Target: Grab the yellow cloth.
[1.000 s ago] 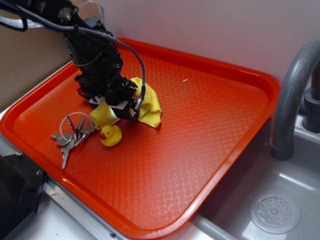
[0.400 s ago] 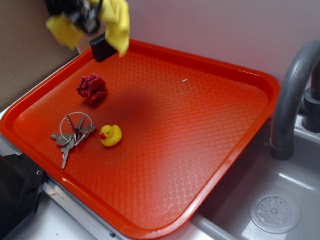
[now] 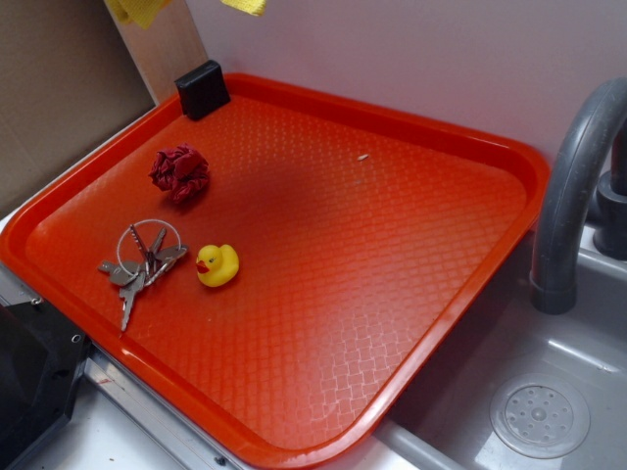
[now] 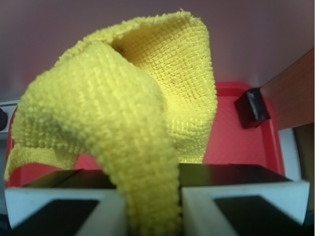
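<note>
Pincer (image 4: 153, 206) clamped on yellow cloth (image 4: 142, 113), which is held high above red tray (image 3: 431, 127); only cloth corners show at the exterior view's top edge. Duck (image 3: 217, 264), keys (image 3: 142, 262), red wad (image 3: 180, 173) rest on tray's left side.

An orange-red tray (image 3: 411, 284) with a raised rim and a fine diamond pattern is seen set beside a grey sink (image 3: 549, 392), one corner overhanging the basin. On the tray's left part, a dark red wad (image 3: 180, 173) is found near the back, a bunch of keys (image 3: 140, 262) on a ring nearer the front edge, and a small yellow duck (image 3: 217, 264) with a red beak just beside the keys. A black block (image 3: 202, 89) is seen at the far left corner against the rim, and the remaining surface is bare but for a tiny pale speck (image 3: 362, 157) near the back.
</note>
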